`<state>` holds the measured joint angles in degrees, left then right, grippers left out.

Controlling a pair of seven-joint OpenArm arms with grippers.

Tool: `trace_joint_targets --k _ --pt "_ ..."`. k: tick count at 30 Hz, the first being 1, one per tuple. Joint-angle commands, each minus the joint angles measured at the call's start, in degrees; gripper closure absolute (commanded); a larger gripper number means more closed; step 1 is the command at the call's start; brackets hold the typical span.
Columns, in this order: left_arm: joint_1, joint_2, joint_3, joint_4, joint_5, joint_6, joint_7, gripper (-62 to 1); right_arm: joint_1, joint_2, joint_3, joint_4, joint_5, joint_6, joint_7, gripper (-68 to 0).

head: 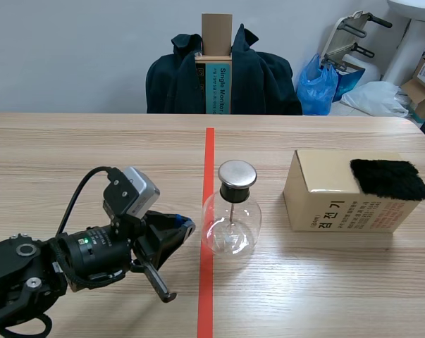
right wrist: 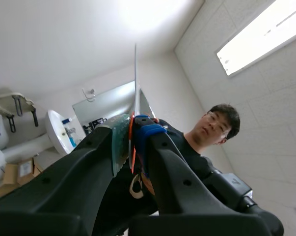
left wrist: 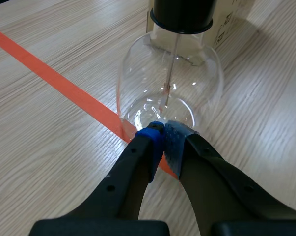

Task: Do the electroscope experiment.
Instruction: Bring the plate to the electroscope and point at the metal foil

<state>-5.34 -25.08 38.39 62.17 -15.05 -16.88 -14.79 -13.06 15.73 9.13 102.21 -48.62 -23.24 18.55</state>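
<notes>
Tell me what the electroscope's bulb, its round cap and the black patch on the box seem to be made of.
Bulb: probably clear glass; it is smooth and glossy, and the table and the inner rod show through it.
Round cap: metal, brushed silver in look with a soft sheen.
Black patch: fur or plush cloth, matte and shaggy at its edges; which of the two is unclear.

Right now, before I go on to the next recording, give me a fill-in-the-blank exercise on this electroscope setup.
1. The black fur cloth lies on top of the ____.
2. The electroscope stands partly on the orange-red ____ line.
3. The left gripper, at the electroscope's base, has its fingers ____.
4. The right gripper is shut on a thin strip and points ____, toward the ceiling.
Missing words: cardboard box; tape; shut; up.
</notes>
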Motion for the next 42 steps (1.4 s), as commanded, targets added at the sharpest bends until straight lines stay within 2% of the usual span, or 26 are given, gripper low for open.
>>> trace_joint_targets --k 1,8,15,21,25,31,37,42 --pt "0.2 0.2 -0.4 0.4 -0.3 -0.1 -2.1 -2.3 1.2 0.8 -1.7 0.2 -1.0 -0.7 -0.7 -0.7" --pt "-0.2 0.6 -0.4 -1.5 -0.2 -0.1 -3.7 -2.3 1.8 0.7 -11.6 -2.1 -6.0 -0.8 -3.5 -0.7" --pt "-0.2 0.6 -0.4 -1.5 -0.2 -0.1 -3.8 -2.3 1.8 0.4 -17.3 -9.6 -10.8 -1.8 -3.7 -0.7" --pt "-0.2 0.6 -0.4 -1.5 -0.2 -0.1 -3.8 -2.3 1.5 -2.3 -18.5 -17.3 -15.4 -5.6 -1.4 -0.7" --pt "-0.2 0.6 -0.4 -1.5 -0.2 -0.1 -3.8 -2.4 0.6 -2.9 -18.5 -20.1 -16.4 -5.9 1.3 -0.7" --pt "-0.2 0.6 -0.4 -1.5 -0.2 -0.2 -3.8 -2.6 -1.9 -2.9 -18.5 -21.5 -17.4 -5.9 3.3 -0.7" --pt "-0.2 0.6 -0.4 -1.5 -0.2 -0.2 -3.8 -2.6 -3.8 -2.9 -18.5 -21.5 -18.1 -8.7 5.0 -0.7" --pt "-0.2 0.6 -0.4 -1.5 -0.2 -0.2 -3.8 -2.6 -5.1 -2.9 -18.5 -21.5 -18.9 -9.3 5.5 -0.7"
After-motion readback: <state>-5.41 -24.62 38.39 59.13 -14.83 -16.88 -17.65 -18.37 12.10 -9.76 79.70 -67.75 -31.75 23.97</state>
